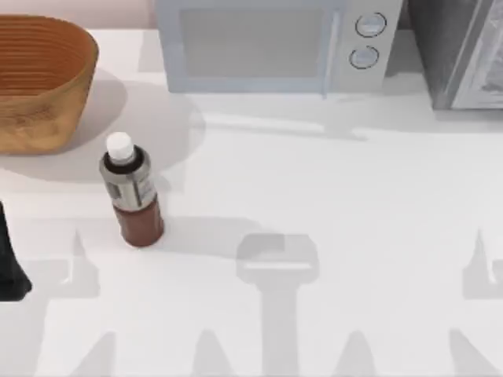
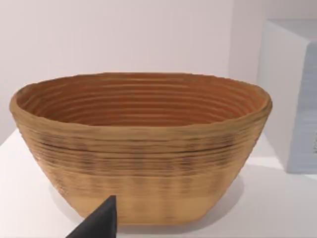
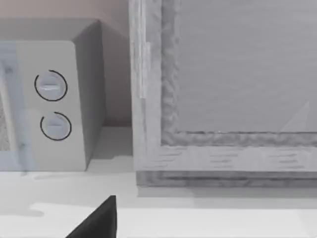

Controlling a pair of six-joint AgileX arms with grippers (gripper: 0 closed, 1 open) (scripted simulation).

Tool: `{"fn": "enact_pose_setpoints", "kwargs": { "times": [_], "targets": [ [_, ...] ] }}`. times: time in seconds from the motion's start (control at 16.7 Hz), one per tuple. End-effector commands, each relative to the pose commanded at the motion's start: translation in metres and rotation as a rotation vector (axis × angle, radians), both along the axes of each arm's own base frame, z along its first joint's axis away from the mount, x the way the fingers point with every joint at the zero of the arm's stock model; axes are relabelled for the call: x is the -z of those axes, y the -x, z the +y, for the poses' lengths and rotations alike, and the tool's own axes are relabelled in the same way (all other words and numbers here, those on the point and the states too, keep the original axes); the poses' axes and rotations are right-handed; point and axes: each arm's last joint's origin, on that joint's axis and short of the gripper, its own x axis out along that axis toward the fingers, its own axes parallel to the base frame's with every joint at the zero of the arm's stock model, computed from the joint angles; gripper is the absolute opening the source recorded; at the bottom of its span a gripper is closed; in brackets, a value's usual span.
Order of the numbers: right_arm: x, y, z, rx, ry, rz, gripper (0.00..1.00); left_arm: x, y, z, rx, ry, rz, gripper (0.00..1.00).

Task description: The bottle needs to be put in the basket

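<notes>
Top view, bottle (image 1: 131,192) upright nr basket (image 1: 39,82)

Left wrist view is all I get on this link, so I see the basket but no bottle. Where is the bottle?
Observer: The bottle stands upright on the table, in front of the basket, apart from it.
Operator: Anything else near them?
Observer: A microwave sits at the table's back, right of the basket.
Operator: Where's my left arm?
Observer: At the table's left edge, the left gripper is left of the bottle, not touching it.
</notes>
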Motion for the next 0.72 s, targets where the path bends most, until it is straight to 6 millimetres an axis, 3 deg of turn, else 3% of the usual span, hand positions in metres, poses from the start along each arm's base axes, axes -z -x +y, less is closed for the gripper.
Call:
{"fn": "enact_pose_setpoints", "kwargs": {
  "times": [0.36,0.72],
  "targets": [
    [0.0,0.0,0.0,0.0,0.0,0.0,1.0,-0.007,-0.006,0.0,0.047,-0.01,-0.014,1.0],
    [0.0,0.0,0.0,0.0,0.0,0.0,1.0,-0.015,-0.038,-0.003,0.246,-0.041,0.004,1.0]
  ]
}}
